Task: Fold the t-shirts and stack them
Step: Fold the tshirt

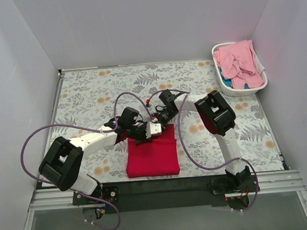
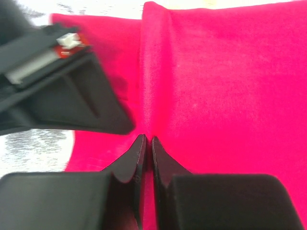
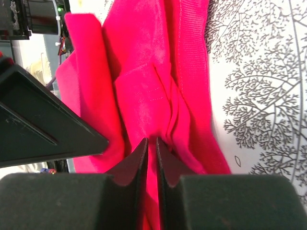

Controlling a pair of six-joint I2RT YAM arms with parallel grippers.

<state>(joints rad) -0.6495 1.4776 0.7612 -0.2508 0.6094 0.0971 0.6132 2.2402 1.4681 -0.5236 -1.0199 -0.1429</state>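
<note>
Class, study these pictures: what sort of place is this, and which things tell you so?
Likely a robot lab booth: plain white walls enclose a floral-patterned table, two robot arms are bolted at its edge, and a laundry basket holds pink t-shirts.

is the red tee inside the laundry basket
No, the red t-shirt lies on the table near its front edge, while the white basket at the far right holds pink tees.

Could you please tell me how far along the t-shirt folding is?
Partly done: the red t-shirt lies folded into a rectangle. In hand: the left tool and right tool both pinch its far edge. Left: the pink t-shirts sit crumpled in the white laundry basket.
</note>
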